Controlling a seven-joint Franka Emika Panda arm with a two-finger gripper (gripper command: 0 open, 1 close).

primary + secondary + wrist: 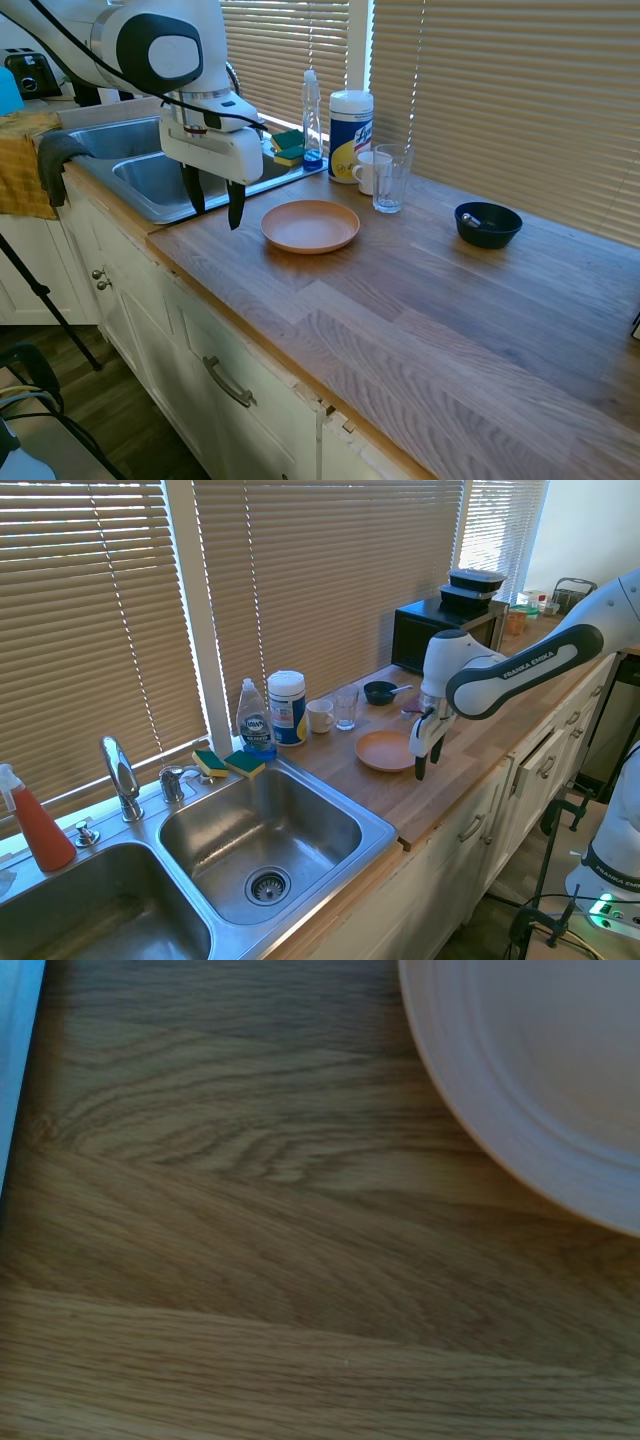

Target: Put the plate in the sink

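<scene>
The long wood-grain desk point(450, 300) is running along under slatted window blinds point(520, 100), and the double-basin stainless steel sink point(255, 825) is sitting set into it, its right basin showing a round drain and a curved chrome faucet point(122, 775) standing at the back rim. The white Franka arm point(165, 45) is reaching over the desk edge beside the sink, its gripper point(212, 205) pointing straight down with the two dark fingers point(236, 208) standing apart and holding nothing, hanging just above the wood. The round, shallow peach-orange plate point(310, 225) is lying flat on the desk just beside the gripper, on the side away from the sink, not touched by the fingers; the wrist view is showing its rim at a corner over bare wood grain. Behind the plate, a white wipes canister point(350, 135) is standing next to a clear dish-soap bottle point(312, 120), a white mug point(368, 172) and a clear drinking glass point(391, 178). A small dark blue bowl point(488, 224) is sitting farther along the desk.
</scene>
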